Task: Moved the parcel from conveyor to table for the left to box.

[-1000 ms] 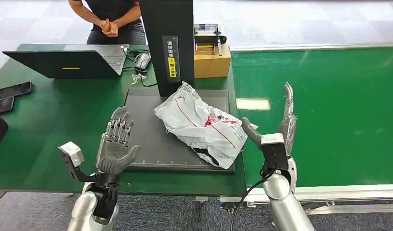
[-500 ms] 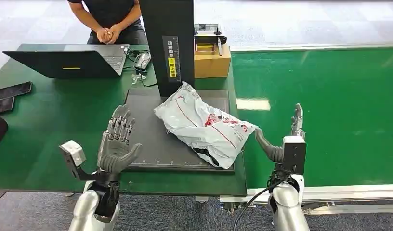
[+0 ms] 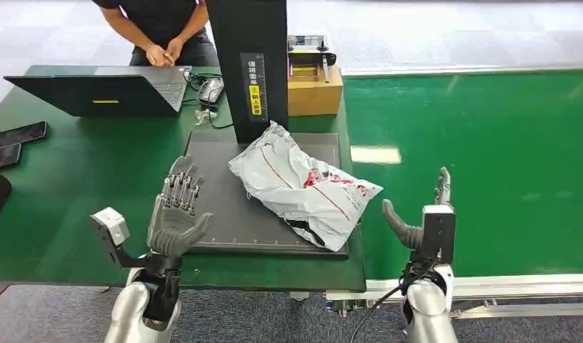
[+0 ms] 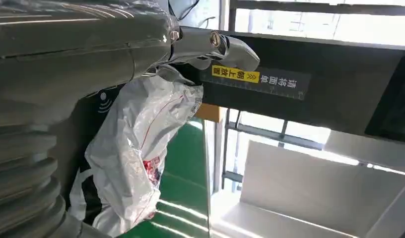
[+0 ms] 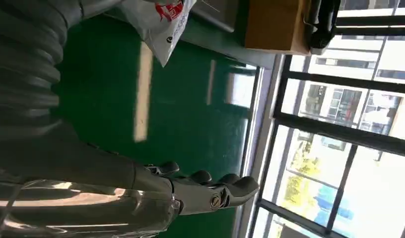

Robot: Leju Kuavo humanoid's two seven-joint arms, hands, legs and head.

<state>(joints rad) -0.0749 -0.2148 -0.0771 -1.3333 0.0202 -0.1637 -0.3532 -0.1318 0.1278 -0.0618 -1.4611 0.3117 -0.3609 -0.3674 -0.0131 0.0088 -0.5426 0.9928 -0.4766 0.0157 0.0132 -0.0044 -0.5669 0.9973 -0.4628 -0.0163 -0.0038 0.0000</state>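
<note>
Right hand [image 3: 422, 218] empty, fingers spread, over the conveyor [image 3: 489, 164] | left hand [image 3: 176, 214] open beside the scanner plate [image 3: 217, 207] | parcel [image 3: 303, 187] lies on the plate, on my counter [image 3: 81, 171] | I judge the move done; next, left hand must close on the parcel.

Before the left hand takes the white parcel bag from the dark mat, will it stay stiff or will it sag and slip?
The parcel bag is probably floppy: its plastic skin is creased and lumpy. It may be slippery, since the film looks glossy. It is unlikely to roll, lying flat on the mat, one corner past the edge. The left hand may need a wide grip.
</note>
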